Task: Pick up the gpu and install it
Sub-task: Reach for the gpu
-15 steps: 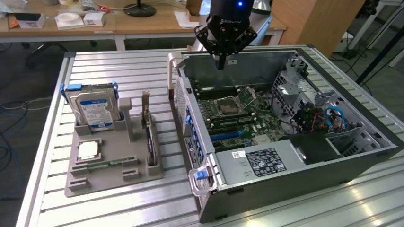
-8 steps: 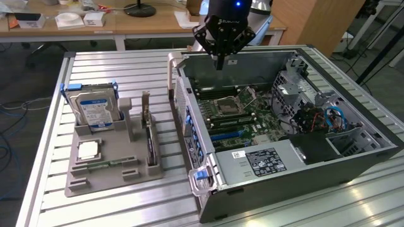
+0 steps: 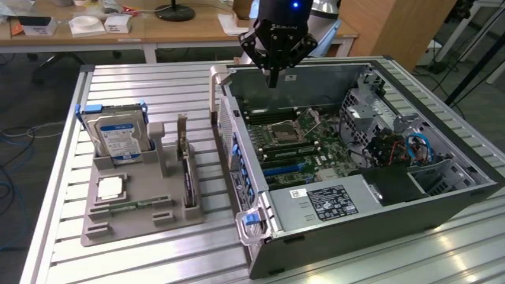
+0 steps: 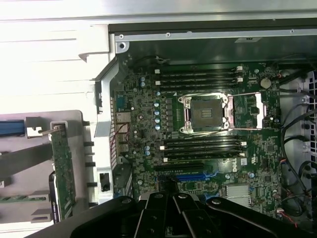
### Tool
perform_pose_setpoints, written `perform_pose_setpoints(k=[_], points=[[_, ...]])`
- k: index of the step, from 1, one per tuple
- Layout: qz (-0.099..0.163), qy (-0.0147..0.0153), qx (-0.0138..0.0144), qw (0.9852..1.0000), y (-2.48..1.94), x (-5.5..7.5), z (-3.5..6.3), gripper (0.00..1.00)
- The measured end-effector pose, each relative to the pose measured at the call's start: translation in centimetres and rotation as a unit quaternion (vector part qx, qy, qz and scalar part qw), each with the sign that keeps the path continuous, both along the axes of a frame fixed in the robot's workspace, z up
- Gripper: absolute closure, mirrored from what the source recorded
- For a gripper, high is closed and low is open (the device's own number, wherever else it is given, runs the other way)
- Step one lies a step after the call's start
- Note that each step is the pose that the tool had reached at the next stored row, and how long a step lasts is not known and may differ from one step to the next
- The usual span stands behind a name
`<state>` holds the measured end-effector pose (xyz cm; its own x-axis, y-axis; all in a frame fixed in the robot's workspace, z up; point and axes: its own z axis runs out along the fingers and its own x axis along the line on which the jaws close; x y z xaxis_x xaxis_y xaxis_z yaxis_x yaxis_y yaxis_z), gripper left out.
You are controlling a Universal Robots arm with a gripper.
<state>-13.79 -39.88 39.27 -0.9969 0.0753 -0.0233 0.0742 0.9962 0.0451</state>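
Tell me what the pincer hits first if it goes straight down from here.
Most likely the motherboard inside the open case, near its blue slot; the pincer hangs above it, nothing between. Exact depth unclear.

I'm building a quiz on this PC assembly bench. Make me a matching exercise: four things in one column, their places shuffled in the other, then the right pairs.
Things
1. gpu
2. hard drive
3. tool
4. memory stick

Places
A. above the open computer case
B. lying flat in the grey holder, toward its near end in the exterior view
C. standing on edge in the holder, on the side nearest the case
D. upright at the holder's far end, blue-white label showing

Pairs: 1-C, 2-D, 3-A, 4-B
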Motion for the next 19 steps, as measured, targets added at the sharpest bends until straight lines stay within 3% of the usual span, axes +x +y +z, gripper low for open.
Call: perform_pose_setpoints(k=[19], points=[[0.000,0.0000,0.0000,1.0000,0.00,-0.62,-0.02,0.89]])
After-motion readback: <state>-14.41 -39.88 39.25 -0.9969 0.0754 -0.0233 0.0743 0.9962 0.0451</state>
